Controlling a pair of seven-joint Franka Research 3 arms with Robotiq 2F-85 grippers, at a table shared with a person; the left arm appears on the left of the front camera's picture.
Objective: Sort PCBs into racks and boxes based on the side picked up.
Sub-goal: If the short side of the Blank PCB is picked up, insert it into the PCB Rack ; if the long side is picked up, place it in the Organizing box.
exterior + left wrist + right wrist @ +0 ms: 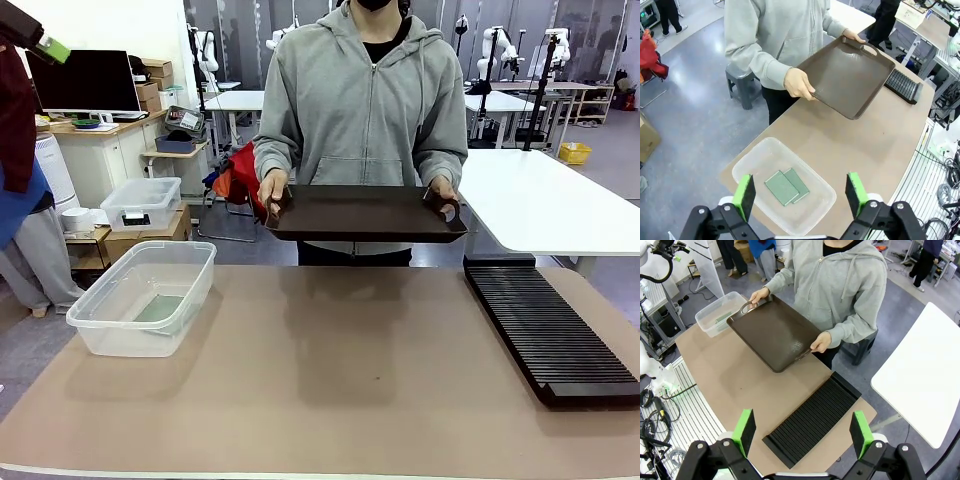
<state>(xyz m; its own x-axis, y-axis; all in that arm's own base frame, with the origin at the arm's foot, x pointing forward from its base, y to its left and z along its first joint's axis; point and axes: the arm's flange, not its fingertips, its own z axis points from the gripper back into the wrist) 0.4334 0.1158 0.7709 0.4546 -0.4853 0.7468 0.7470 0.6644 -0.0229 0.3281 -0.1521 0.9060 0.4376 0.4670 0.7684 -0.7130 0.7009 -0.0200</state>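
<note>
Two green PCBs (786, 186) lie flat, side by side, on the bottom of the clear box (756, 159) at the table's left end; they show as a green patch (160, 308) in the box (100, 318). The long black slotted rack (548, 330) lies at the right end, with no board standing in it. My left gripper (800, 195) hangs open high above the box, its green pad (55, 50) at the top left corner. My right gripper (802, 429) is open high over the rack (812, 420). Neither holds anything.
A person at the far side holds a bare dark brown handled tray (365, 213) with both hands over the table's far edge. A smaller lidded clear box (140, 203) sits behind the table at the left. A white table (560, 200) stands at the far right.
</note>
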